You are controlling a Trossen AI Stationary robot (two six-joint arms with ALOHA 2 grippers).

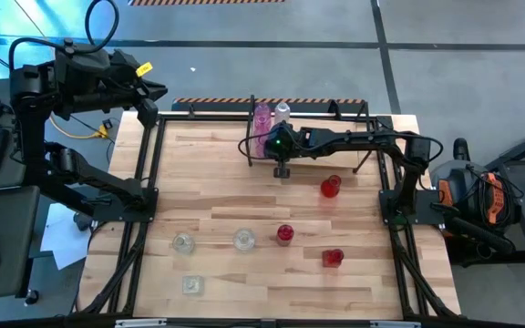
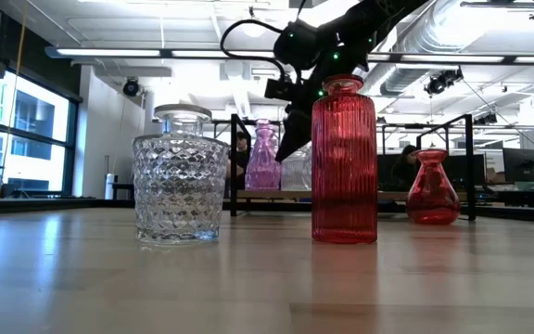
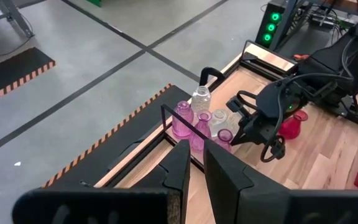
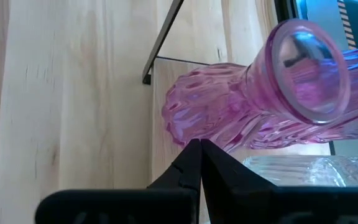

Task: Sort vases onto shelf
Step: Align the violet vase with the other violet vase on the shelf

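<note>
Right gripper, fingers pressed together and empty, hovers just beside the pink vases on the shelf; a careless sweep could topple them.

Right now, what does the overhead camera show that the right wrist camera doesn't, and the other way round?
Only the high view shows three clear vases and three red vases standing on the table, with the left gripper parked off its far left corner. Only the right wrist view shows the right gripper shut and empty. Both show a pink vase on the shelf.
</note>
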